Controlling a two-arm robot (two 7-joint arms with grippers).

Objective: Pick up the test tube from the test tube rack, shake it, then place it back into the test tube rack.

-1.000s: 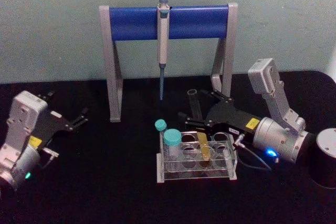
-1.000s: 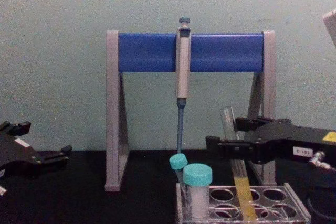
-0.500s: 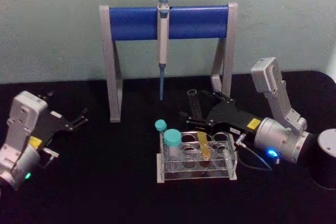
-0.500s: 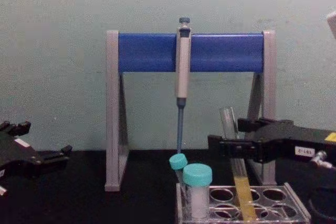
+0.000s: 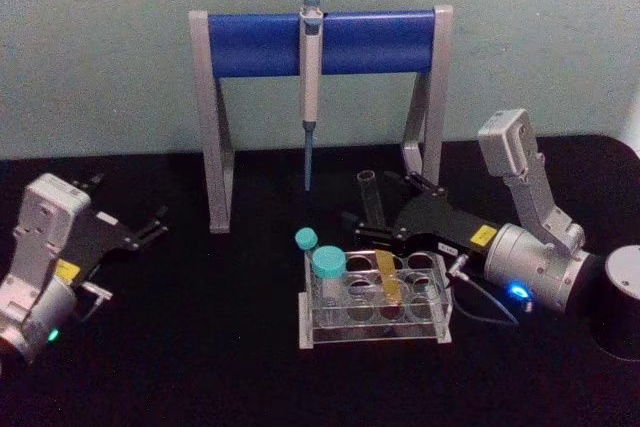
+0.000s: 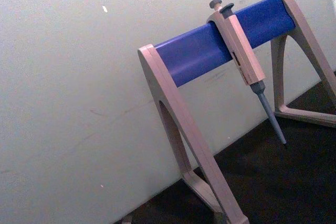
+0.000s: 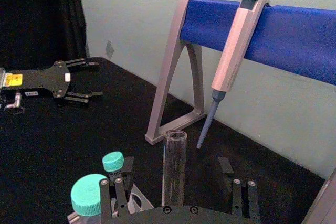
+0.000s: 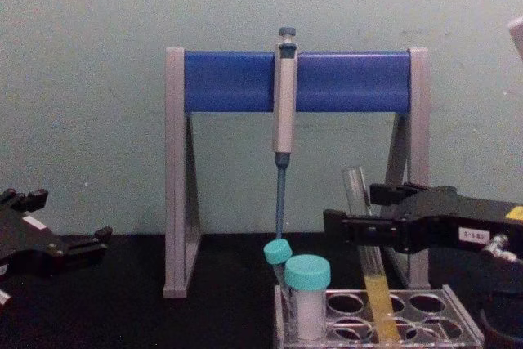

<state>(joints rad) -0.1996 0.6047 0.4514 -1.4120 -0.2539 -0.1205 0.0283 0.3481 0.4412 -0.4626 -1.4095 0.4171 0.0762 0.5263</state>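
the right gripper (image 5: 370, 203) reaches in level, fingers spread wide, its silver wrist behind the jaws and the forearm angling up beyond. the left gripper (image 5: 132, 205) sits parked, fingers parted, wrist low behind its jaws.

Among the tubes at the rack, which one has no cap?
The test tube with yellow liquid, standing in the test tube rack between the fingers of the right gripper; both shorter tubes wear teal caps.
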